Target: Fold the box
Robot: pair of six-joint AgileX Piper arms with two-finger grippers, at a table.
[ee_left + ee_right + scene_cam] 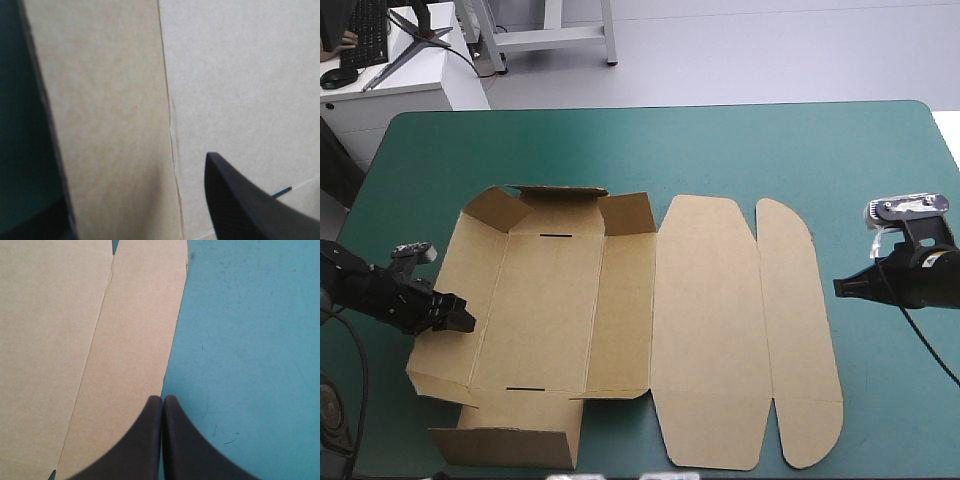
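The brown box [620, 300] lies opened out on the teal-green cover, its lid panel and rounded flap [795, 330] flat to the right. The left wall [445, 300] and far flaps stand partly raised, and a near flap [510, 445] is tilted up. My left gripper [460, 318] is at the left wall, open. In the left wrist view the left gripper [135, 192] straddles the wall's edge, with board [110, 100] between the fingers. My right gripper [840, 287] hovers just right of the rounded flap. The right gripper [162, 399] is shut, its tip over the flap's edge [130, 340].
Bare teal-green cover [720, 140] runs from the box to the table's far edge, and more shows to the right, under the right arm. The box's near flaps reach close to the table's front edge.
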